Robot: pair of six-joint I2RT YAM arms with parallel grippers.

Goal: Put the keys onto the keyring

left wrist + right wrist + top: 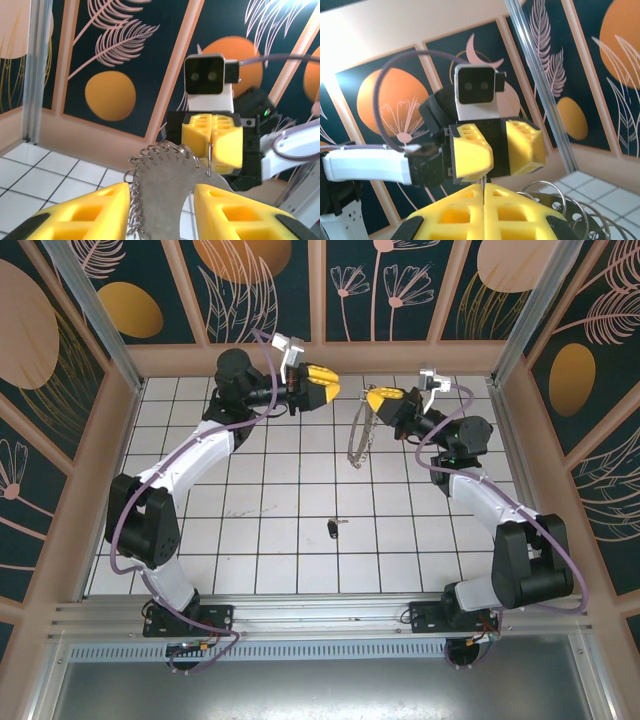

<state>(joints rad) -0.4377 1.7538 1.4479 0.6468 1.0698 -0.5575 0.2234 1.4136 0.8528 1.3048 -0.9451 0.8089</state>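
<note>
Right tool [483,195] pinching keyring [160,185], dangling long-axis down

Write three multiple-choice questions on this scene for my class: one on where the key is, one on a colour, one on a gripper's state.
1. Where is the key?
A. Lying on the tiled table between the two arms
B. Clamped in a gripper
C. On the metal rail in front of the arm bases

2. What colour are the gripper fingers?
A. Red
B. Yellow
C. Blue

3. What state is the right gripper in?
A. Wide open, holding nothing
B. Shut on the keyring
C. Shut on the key

Answers:
1 A: the key sits alone on a white tile, apart from both arms.
2 B: both wrist views show yellow fingers.
3 B: its fingers meet on the keyring's wire, and the rest hangs below.
</note>
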